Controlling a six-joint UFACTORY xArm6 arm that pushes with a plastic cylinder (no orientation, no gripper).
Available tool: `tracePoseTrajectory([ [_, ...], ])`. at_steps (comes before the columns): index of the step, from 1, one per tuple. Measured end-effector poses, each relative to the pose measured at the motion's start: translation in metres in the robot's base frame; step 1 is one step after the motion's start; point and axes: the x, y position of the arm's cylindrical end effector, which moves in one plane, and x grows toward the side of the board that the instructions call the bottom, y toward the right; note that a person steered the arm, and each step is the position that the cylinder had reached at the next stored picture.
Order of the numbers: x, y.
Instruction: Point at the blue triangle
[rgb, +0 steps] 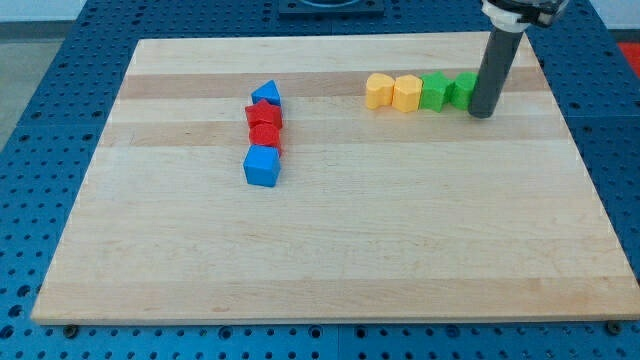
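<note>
Resting on the wooden board near the view's top right, my tip stands just beside the rightmost green block, close enough that I cannot tell whether the two touch. My arm carries no pincer, only this straight dark rod, so nothing is grasped or clamped.

That green block ends a row of four running toward the view's left: a second green block, then a yellow block and another yellow block, each touching its neighbour.

The blue triangle lies well apart from my tip, left of centre and toward the view's top. It heads a column: a red block sits against it below, a second red block under that, and a blue cube at the bottom.

The board lies on a blue perforated table.
</note>
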Motion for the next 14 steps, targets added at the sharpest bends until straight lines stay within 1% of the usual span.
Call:
tracePoseTrajectory([
  [1, 0.000, 0.000],
  [2, 0.018, 0.000],
  [3, 0.046, -0.008],
  [4, 0.076, -0.043],
  [6, 0.125, -0.137],
  [7, 0.143, -0.187],
  [9, 0.145, -0.282],
  [10, 0.143, -0.328],
  [11, 0.106, -0.354],
  [12, 0.061, -0.362],
  [14, -0.028, -0.359],
])
